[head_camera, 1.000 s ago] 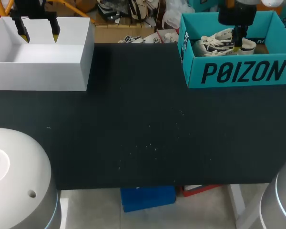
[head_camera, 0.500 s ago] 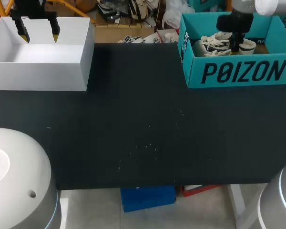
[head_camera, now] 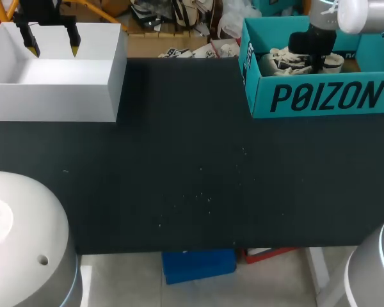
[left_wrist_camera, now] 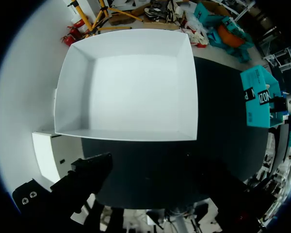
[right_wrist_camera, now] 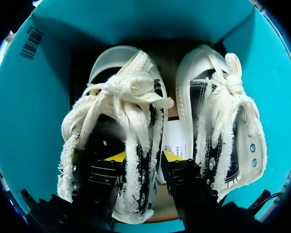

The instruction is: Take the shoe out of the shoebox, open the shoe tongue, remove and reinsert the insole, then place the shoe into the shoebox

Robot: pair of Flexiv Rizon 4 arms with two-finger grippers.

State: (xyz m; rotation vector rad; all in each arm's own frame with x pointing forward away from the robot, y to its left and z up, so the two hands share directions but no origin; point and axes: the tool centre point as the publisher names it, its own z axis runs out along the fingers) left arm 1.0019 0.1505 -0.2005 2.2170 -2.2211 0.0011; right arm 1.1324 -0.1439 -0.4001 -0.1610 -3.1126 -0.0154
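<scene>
Two cream and black shoes lie side by side in the teal shoebox at the table's far right. My right gripper is down inside the box. One finger sits inside the opening of one shoe and the other finger in the gap to the second shoe, both pressing that shoe's frayed side wall. In the head view the right gripper is partly hidden by the shoebox's front wall. My left gripper hangs open above the white box, holding nothing.
The white box stands at the far left corner of the black table and has nothing in it. The teal shoebox shows far off beside it in the left wrist view.
My right wrist has dropped lower into the shoebox and its fingers have drawn together on the shoe's side wall. The left arm has not moved.
</scene>
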